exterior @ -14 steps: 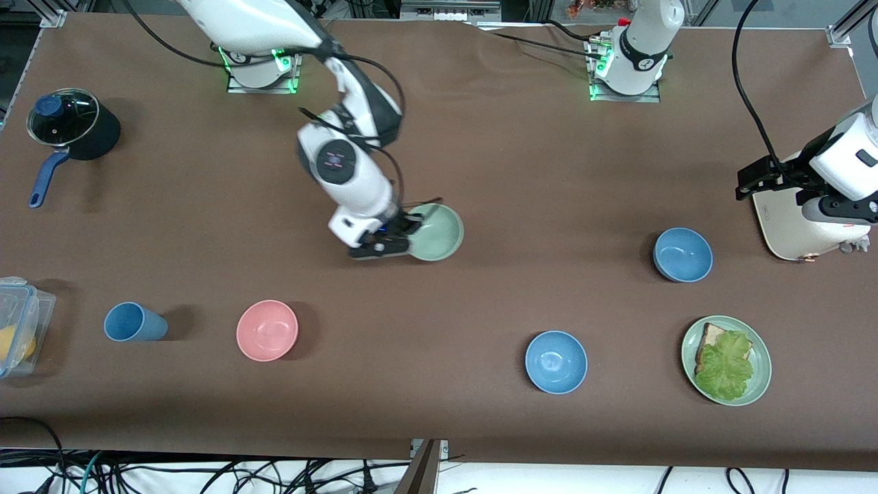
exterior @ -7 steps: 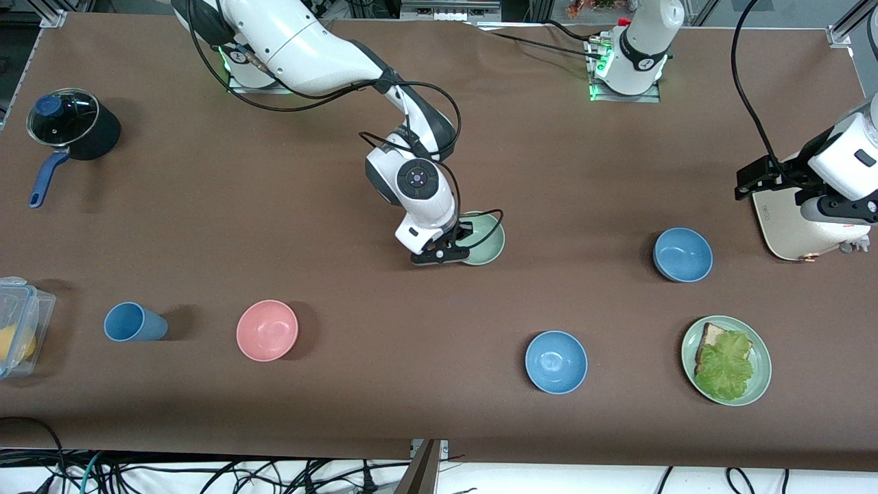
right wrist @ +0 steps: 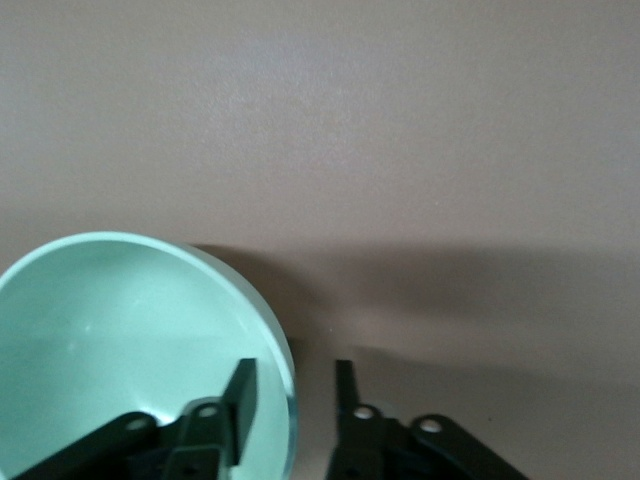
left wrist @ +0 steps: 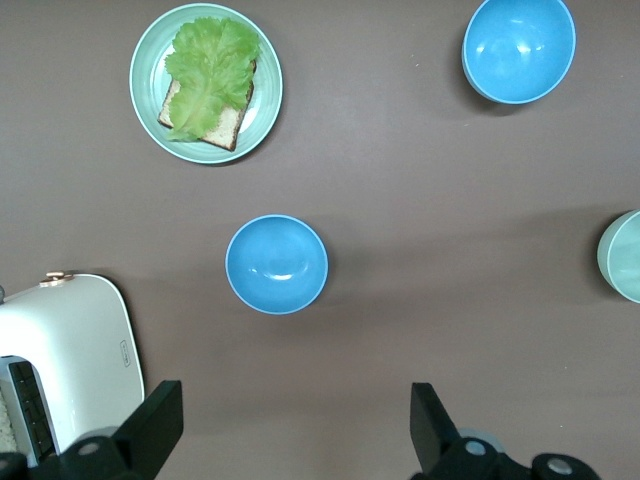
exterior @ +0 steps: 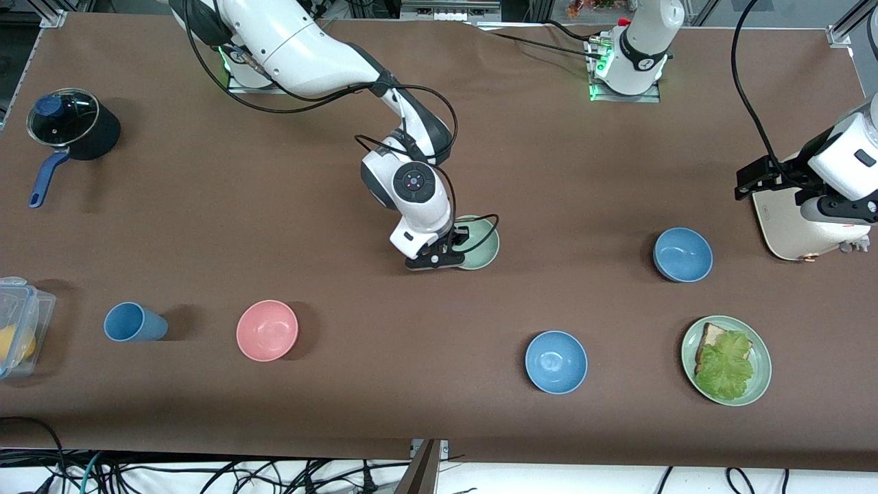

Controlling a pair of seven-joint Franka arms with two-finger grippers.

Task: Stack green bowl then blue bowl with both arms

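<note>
right hand (exterior: 453,255) is down at the green bowl (exterior: 482,241), around the middle of the surface (exterior: 439,171). in its wrist view the fingers (right wrist: 240,395) straddle the bowl's rim, one inside the bowl and one outside, with a gap showing on each side of the wall, so they're parted a little and not pinching it. the bowl sits flat on the surface.

left hand (left wrist: 290,440) is spread wide and holds nothing. it hangs up high at the left arm's end of the surface, over the white toaster (exterior: 796,230), and that arm just waits.

the duller blue bowl (exterior: 682,255) is on the surface near the toaster, well apart from the green bowl. the brighter blue one (exterior: 556,362) sits nearer the front camera, between the green bowl and the plate (exterior: 760,381) with bread and lettuce.

room-wise: lots of bare surface between the green bowl and the blue bowl, nothing standing in that stretch. toward the right arm's end, nearer the camera, are a pink bowl (exterior: 267,330), a blue cup (exterior: 134,322) standing upright and a clear box (exterior: 20,322) at the edge. a black pot (exterior: 75,130) with a blue handle sits near the right arm's base.
</note>
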